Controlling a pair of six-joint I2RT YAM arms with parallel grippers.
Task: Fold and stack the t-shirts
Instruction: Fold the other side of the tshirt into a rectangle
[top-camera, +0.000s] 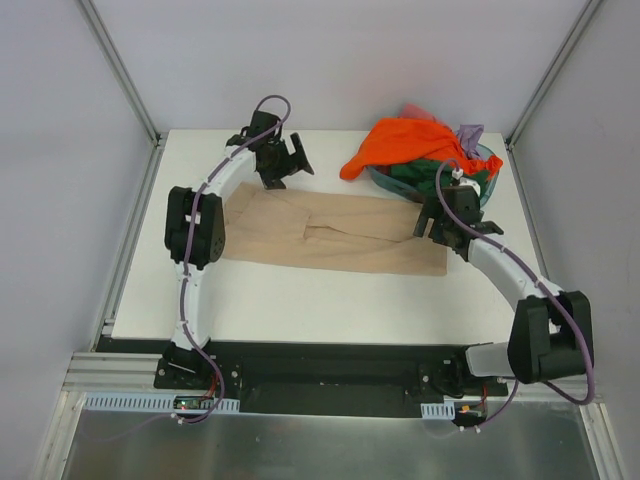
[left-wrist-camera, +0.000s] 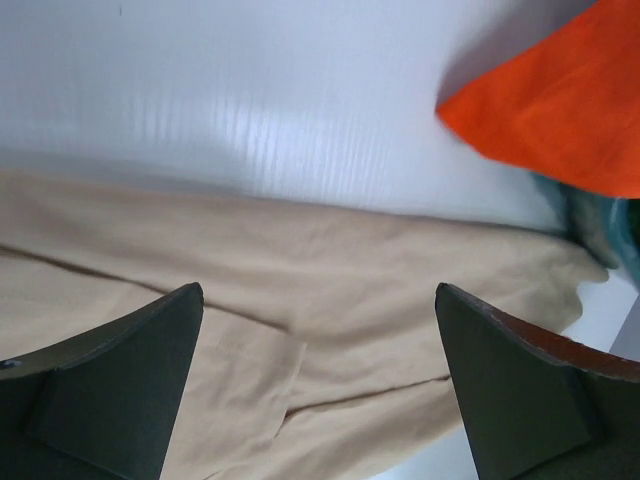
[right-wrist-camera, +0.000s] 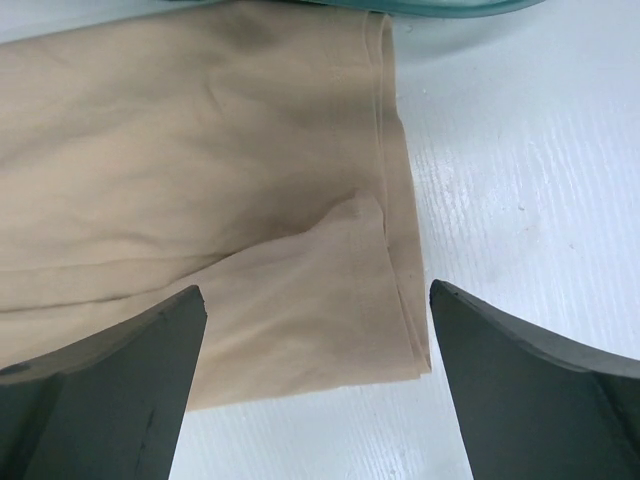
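A tan-beige t-shirt (top-camera: 335, 232) lies flat and folded into a long strip across the middle of the table. My left gripper (top-camera: 283, 160) is open and empty, held above the shirt's far left edge; the shirt also shows in the left wrist view (left-wrist-camera: 330, 290). My right gripper (top-camera: 440, 225) is open and empty over the shirt's right end, whose corner (right-wrist-camera: 395, 340) lies between its fingers. A bright orange t-shirt (top-camera: 410, 143) is heaped on the basin with dark green (top-camera: 415, 172), lilac (top-camera: 470, 131) and pinkish red (top-camera: 412, 110) cloth around it.
A teal translucent basin (top-camera: 486, 188) stands at the back right corner; its rim shows in the right wrist view (right-wrist-camera: 450, 8). The orange shirt hangs over its left side onto the table (left-wrist-camera: 560, 100). Metal frame posts stand at the back corners.
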